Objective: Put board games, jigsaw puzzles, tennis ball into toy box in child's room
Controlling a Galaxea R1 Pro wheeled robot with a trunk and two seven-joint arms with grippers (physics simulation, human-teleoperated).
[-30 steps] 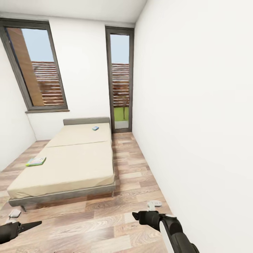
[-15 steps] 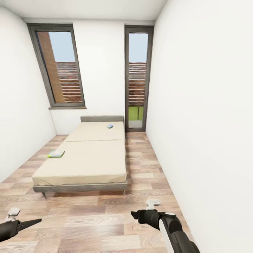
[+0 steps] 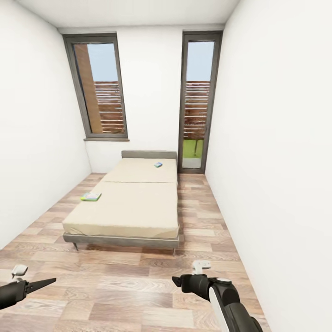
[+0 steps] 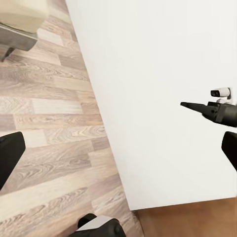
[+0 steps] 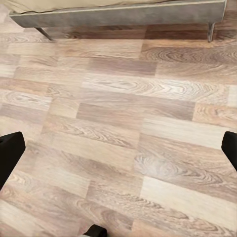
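Head view, left to right. Left claw [image 3: 39, 285] hangs low over the wood floor [image 3: 120, 286]; fingertips stand wide apart, carrying nothing. In the left wrist view the finger edges sit at the frame sides, so the gap is wide.

Bed [image 3: 138, 216] stands mid-room, headboard against the far wall between two tall windows. Green board game [image 3: 91, 197] lies flat near the bed's left edge, about halfway along. Blue board game [image 3: 158, 164] lies further back near the headboard, right of centre. Both well apart from either claw. Toy box and tabletop not seen from here.

Right claw [image 3: 177, 281] is held forward over the floor, empty; the right wrist view shows dark finger edges far apart, so it stands wide.

Risks, as judgement:
- Green box sits close to the mattress edge; a sideways nudge on approach could push it off to the floor.
- Flat boxes on a soft mattress may sink under a downward press and resist a pinch.
- Base could clip the bed's foot frame or legs.

Room: open floor before the bed foot; a clear aisle along the right wall [image 3: 276, 161]; a narrower strip on the left side.
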